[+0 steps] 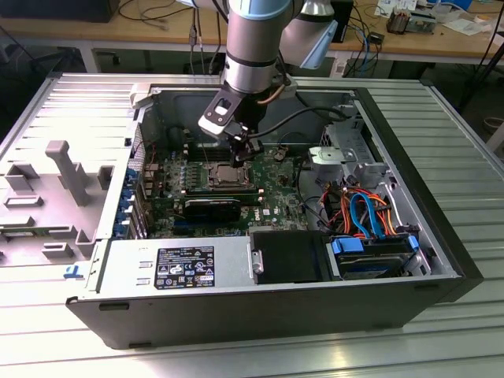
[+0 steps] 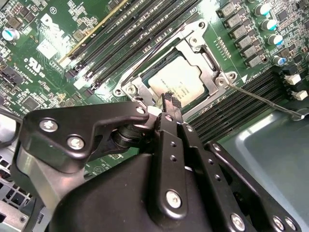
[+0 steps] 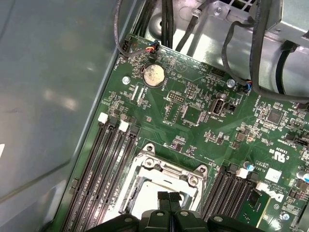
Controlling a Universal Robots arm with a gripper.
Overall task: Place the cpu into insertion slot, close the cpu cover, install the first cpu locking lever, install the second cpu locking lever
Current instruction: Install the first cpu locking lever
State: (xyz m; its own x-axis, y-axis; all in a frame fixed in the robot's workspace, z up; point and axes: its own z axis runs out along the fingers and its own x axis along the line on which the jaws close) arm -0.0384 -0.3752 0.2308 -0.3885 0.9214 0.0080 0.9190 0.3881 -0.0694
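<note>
The open dark metal computer case (image 1: 236,311) holds the green circuit board (image 2: 43,72). The black end effector (image 2: 169,99), fingertips pinched together and empty, sits at the edge of the silver-rimmed square insertion slot (image 1: 228,175). The thin silver windowed cpu cover (image 2: 203,41) lies over the dull silvery square cpu (image 2: 181,82) seated in that slot. A thin wire lever (image 2: 263,99) juts out beside the slot. It likely needs a steady, square push, kept clear of nearby board parts.

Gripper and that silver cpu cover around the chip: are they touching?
Cannot tell. In the second wrist view the tip of the gripper overlaps an edge of the cpu cover, but that angle shows neither contact nor a gap.
</note>
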